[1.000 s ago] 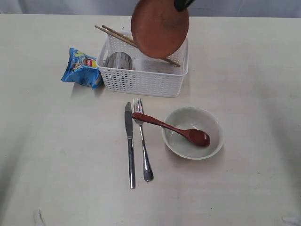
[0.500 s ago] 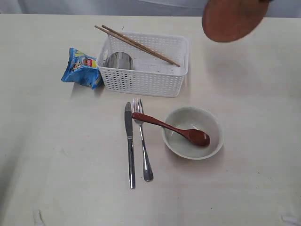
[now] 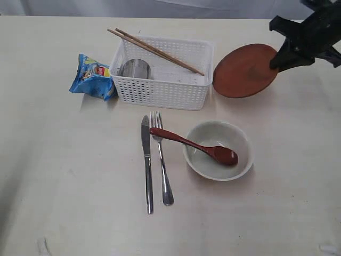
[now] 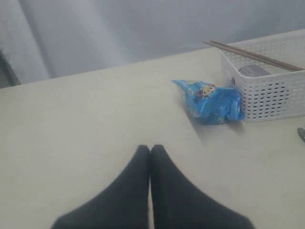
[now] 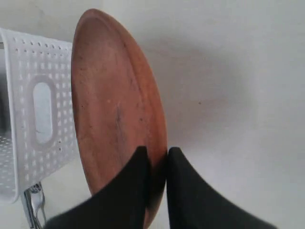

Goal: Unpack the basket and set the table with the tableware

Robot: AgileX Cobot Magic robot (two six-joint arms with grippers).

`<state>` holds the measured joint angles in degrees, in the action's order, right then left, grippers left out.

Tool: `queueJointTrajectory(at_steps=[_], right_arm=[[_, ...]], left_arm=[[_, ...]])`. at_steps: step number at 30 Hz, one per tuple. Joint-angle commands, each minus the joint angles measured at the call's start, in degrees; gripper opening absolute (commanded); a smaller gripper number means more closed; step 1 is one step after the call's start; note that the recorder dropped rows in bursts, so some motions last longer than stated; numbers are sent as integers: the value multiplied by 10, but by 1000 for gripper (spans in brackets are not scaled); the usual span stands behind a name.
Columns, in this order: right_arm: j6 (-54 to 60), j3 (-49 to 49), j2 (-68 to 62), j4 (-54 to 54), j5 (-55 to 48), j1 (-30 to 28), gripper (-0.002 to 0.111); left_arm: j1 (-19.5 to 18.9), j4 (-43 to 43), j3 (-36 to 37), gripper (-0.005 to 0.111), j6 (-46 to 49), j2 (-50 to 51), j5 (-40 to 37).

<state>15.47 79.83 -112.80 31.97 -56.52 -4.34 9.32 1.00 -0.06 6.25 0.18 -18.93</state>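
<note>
My right gripper point(image 3: 277, 60) point(image 5: 157, 153) is shut on the rim of the round brown plate point(image 3: 244, 71) point(image 5: 114, 124), which hangs tilted just right of the white basket point(image 3: 160, 90) point(image 5: 28, 143). Two wooden chopsticks point(image 3: 154, 50) lie across the basket's top and a steel cup point(image 3: 135, 69) stands inside it. On the table point(image 3: 64, 176) in front of the basket lie the steel knife point(image 3: 147, 165) and fork point(image 3: 161, 160). The red-brown spoon point(image 3: 197, 145) rests in the pale bowl point(image 3: 218, 151). My left gripper point(image 4: 150, 149) is shut and empty, over bare table; it does not show in the exterior view.
A blue crisp bag point(image 3: 94, 77) point(image 4: 209, 101) lies against the basket's left end. The table's far edge meets a grey backdrop point(image 3: 106, 6). The right arm's black links point(image 3: 314, 32) reach in from the upper right.
The right gripper has carried the plate out of the basket, to the right and down to beside the basket's right end. Everything else has stayed put.
</note>
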Motion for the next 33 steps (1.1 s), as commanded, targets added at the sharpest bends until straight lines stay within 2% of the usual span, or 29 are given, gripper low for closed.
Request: queueJointTrajectory(at_steps=[1, 11, 13, 17, 19, 26, 33], right_arm=[[35, 0, -31, 57, 12, -1, 0], [79, 0, -60, 72, 21, -1, 0], [81, 0, -61, 69, 14, -1, 8], [81, 3, -61, 67, 10, -1, 41], [77, 9, -60, 57, 9, -1, 48], [62, 32, -32, 11, 7, -1, 48], [73, 54, 1, 45, -18, 24, 48]], left_arm=[[3, 2, 1, 0, 0, -2, 4], [3, 2, 1, 0, 0, -2, 4], [3, 2, 1, 0, 0, -2, 4], [3, 2, 1, 0, 0, -2, 4], [3, 2, 1, 0, 0, -2, 4], [3, 2, 1, 0, 0, -2, 4], [3, 2, 1, 0, -2, -2, 4]])
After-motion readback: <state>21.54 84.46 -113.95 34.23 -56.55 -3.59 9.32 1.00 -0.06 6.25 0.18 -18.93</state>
